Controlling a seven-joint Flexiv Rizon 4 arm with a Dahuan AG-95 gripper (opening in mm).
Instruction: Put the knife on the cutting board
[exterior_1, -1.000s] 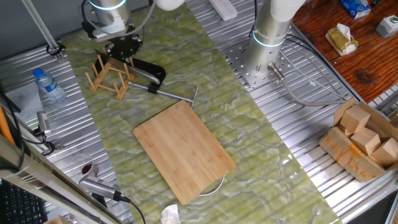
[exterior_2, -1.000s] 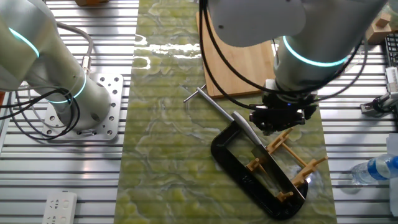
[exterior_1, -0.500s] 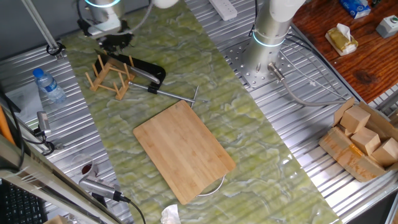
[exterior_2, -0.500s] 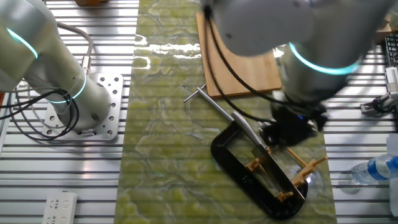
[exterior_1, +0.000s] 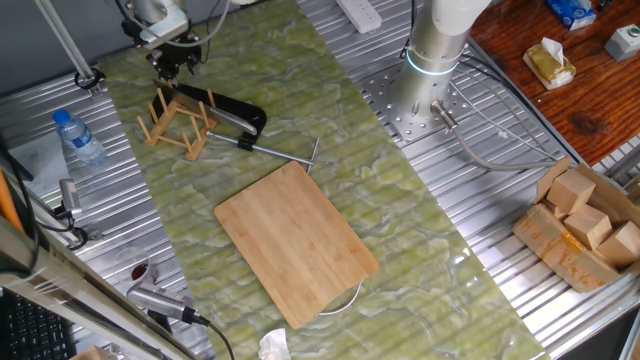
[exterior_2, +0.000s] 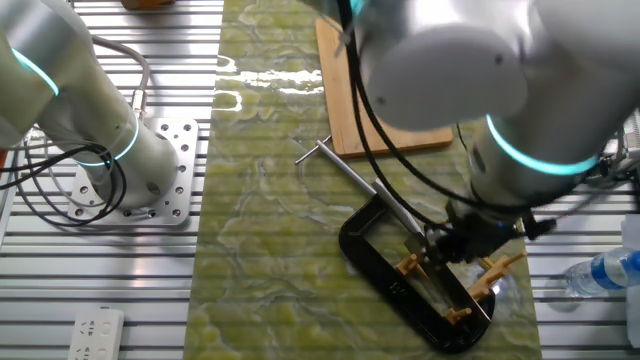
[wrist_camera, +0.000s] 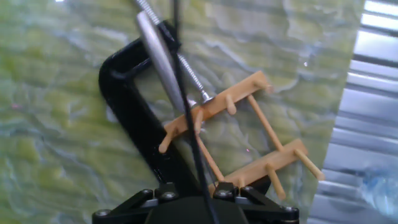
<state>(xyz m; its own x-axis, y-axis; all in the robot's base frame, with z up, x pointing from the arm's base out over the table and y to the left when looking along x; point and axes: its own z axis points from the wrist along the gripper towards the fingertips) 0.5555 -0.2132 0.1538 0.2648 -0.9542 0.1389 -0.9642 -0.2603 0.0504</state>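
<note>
The knife stands on edge in the small wooden peg rack. Its silver handle sticks out towards the cutting board, beside the black clamp. The blade is hard to make out between the pegs. The bamboo board lies flat mid-table with nothing on it; in the other fixed view the arm hides part of it. My gripper hovers over the far end of the rack, looks open and holds nothing. In the hand view only its black base shows, above the rack.
The clamp curls around the rack, and its steel rod points at the board. A water bottle stands left of the rack. A second arm's base is at the back. A box of wooden blocks sits at the right.
My gripper has moved from over the clamp side of the rack towards the rack's far end, away from the board. The knife, the rack, the clamp and the board have not moved.
</note>
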